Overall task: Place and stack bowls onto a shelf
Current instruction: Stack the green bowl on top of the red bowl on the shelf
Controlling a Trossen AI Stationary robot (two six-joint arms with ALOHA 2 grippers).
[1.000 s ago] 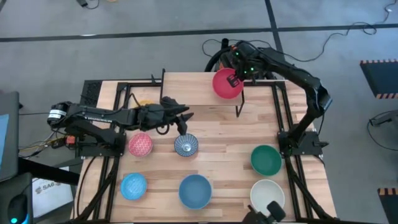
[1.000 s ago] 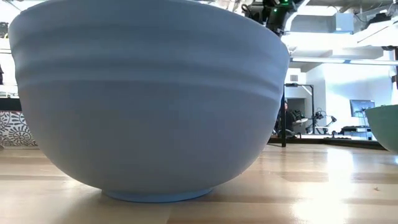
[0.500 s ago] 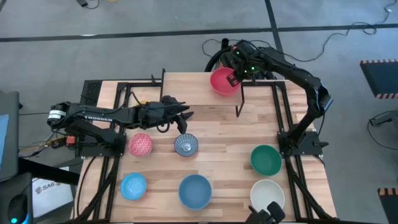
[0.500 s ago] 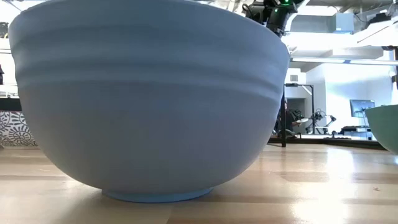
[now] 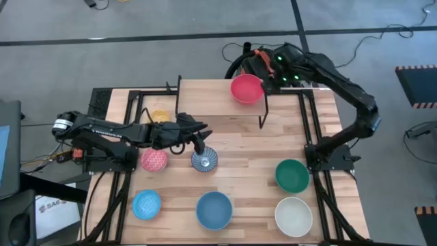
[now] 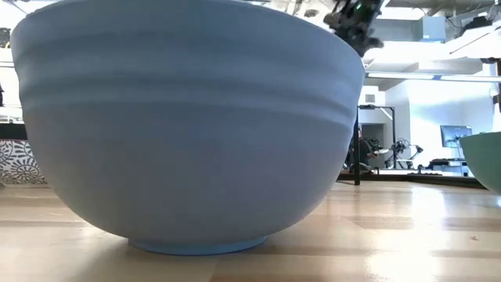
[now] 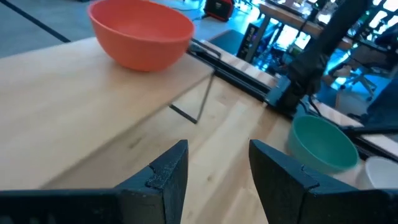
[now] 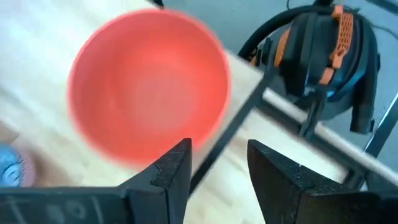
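Observation:
The red bowl (image 5: 246, 89) (image 8: 149, 87) stands upright on its base on the light-wood shelf (image 5: 212, 96) at the far right. My right gripper (image 5: 265, 74) (image 8: 217, 155) is open just beyond the bowl's far-right rim, with nothing between its fingers. My left gripper (image 5: 199, 141) (image 7: 217, 155) is open above the blue-white patterned bowl (image 5: 203, 160), which stands on the table. A yellow bowl (image 5: 160, 116) shows at the far left, partly hidden by my left arm.
On the table stand a pink bowl (image 5: 154, 158), a light blue bowl (image 5: 146, 203), a large blue bowl (image 5: 214, 209) (image 6: 188, 125), a green bowl (image 5: 292, 175) (image 7: 322, 143) and a cream white bowl (image 5: 293, 215). The shelf's thin black legs (image 5: 263, 113) stand mid-table.
My right gripper has opened and let go of the red bowl, then drawn back toward the table's far right. The bowl, tilted in the grip before, now sits level on the shelf. My left gripper has come a little toward the patterned bowl.

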